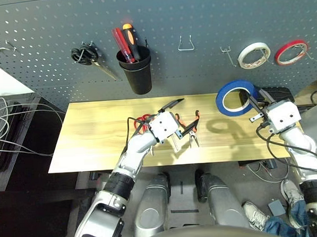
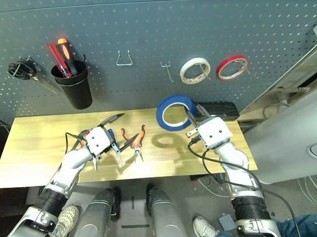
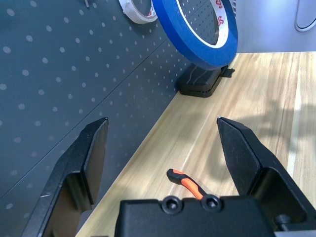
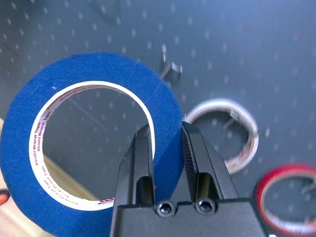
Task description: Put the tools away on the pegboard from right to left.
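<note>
Blue tape ring (image 4: 98, 148) pinched betw. R jaws (image 4: 168, 148).

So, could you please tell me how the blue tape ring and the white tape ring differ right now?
The blue tape ring is pinched by its band in the shut right tool, off the table; the white tape ring hangs on a hook on the pegboard. The blue looks wider-banded and bigger than the white. Both are round tape rolls with open centres.

Head pair looks down; wrist views close, both facing pegboard (image 1: 196, 21).
</note>
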You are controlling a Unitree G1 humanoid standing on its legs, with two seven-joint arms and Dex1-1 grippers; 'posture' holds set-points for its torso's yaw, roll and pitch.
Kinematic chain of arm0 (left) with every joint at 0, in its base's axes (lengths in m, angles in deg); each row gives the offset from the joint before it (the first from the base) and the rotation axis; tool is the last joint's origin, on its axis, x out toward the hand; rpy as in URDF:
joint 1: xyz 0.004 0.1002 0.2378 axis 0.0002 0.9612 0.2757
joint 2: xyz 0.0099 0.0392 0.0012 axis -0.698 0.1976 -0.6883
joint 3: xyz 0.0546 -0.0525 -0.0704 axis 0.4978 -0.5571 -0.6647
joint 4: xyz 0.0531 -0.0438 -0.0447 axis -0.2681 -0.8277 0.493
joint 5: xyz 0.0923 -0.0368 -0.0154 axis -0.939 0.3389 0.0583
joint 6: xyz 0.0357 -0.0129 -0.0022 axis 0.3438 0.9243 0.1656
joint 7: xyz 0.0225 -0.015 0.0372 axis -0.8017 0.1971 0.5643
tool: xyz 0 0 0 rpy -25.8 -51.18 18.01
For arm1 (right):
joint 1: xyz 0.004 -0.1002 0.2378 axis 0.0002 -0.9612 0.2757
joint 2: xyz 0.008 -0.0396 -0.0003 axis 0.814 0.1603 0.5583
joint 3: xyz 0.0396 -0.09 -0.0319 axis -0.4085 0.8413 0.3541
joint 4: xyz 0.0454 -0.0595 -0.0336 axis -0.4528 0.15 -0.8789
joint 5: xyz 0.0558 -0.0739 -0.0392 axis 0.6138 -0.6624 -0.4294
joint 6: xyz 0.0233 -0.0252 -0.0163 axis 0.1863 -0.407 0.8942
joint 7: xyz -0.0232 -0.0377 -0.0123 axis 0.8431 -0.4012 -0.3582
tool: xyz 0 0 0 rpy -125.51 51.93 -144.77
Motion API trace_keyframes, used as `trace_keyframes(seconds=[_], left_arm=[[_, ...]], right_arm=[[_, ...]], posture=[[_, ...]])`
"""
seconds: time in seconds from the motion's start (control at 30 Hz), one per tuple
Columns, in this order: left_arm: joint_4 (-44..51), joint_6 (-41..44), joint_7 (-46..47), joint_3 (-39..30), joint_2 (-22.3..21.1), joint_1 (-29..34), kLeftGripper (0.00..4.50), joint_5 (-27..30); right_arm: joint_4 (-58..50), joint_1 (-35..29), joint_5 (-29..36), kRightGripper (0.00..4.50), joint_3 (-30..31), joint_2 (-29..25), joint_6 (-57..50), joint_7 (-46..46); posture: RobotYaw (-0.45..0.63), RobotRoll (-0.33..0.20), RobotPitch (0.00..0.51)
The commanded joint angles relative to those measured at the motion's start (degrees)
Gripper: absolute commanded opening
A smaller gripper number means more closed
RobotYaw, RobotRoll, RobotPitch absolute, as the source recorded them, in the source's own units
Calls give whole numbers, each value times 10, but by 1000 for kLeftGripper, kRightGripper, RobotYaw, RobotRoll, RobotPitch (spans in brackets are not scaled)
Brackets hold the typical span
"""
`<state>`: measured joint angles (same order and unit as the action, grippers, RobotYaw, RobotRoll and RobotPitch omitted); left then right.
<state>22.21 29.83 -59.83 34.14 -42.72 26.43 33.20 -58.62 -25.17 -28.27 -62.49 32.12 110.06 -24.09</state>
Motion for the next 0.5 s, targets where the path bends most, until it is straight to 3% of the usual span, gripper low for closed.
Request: trace_keyframes(seconds=[0.03, 0.3, 0.5], left_arm=[[-11, -12, -1, 5, 0, 4, 4500, -6], [-16, -19, -1, 5, 0, -3, 4500, -9], [-19, -17, 1, 7, 3, -6, 4500, -9]], right_arm=[[1, 7, -17, 728, 2, -4, 36, -16], [1, 42, -18, 728, -16, 2, 39, -55], [16, 123, -48, 728, -15, -1, 6, -97]], posture=[[66, 0, 223], [74, 0, 220], [70, 0, 221]])
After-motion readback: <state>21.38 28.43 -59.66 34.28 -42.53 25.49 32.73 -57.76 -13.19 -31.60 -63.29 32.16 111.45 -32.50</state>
